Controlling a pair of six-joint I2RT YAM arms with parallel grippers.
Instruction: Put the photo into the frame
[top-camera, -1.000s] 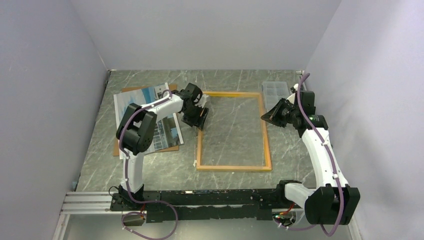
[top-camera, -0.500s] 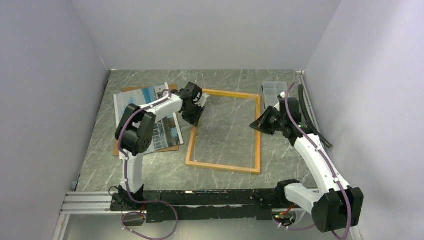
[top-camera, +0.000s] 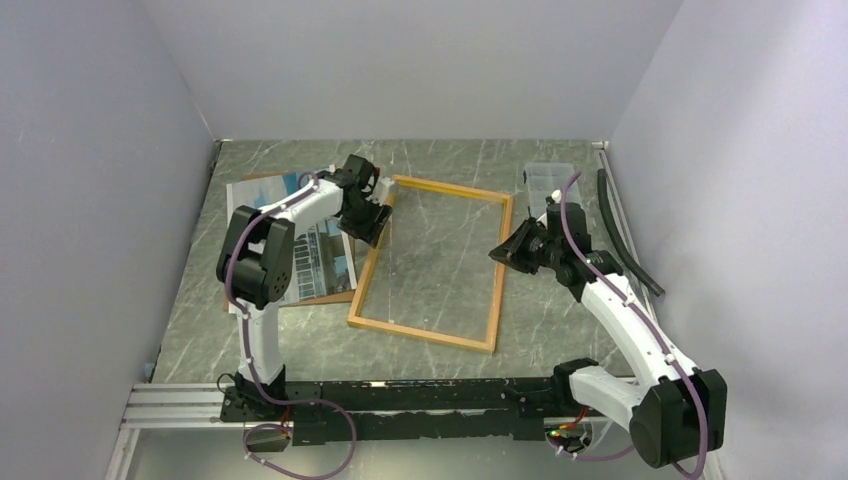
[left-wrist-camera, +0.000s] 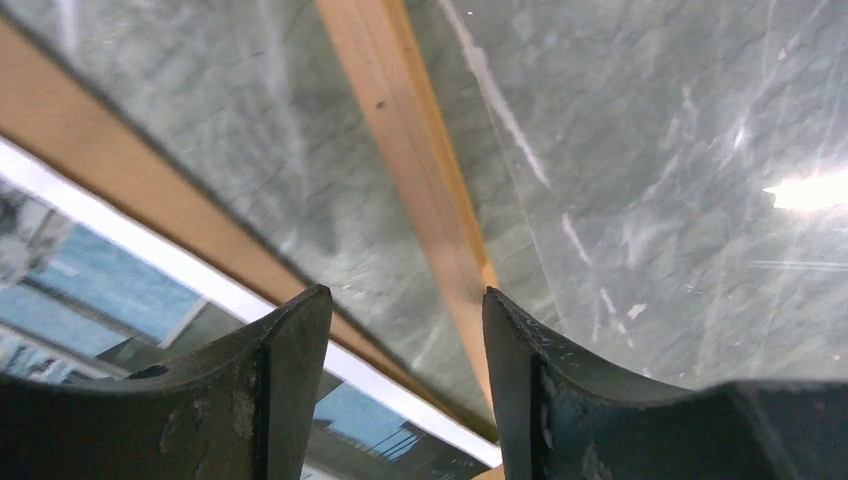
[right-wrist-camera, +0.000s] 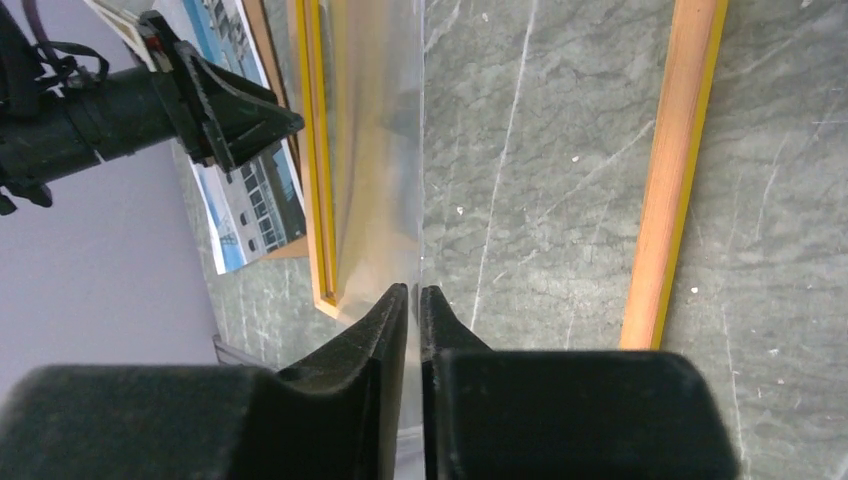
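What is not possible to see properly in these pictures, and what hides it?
- Top view: the left arm covers part of the photo.
- Top view: the right arm crosses the clear box; its contents are too small.
- Right wrist view: whether the right gripper pinches the clear pane; its fingers hide the contact.
- Left wrist view: the picture's edges cut off the frame; one bar shows.

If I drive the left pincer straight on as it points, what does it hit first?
Likely the wooden rail of the frame, which runs under one finger of the left pincer; the open gap itself faces the rail too, beside that finger. Depth is unclear.
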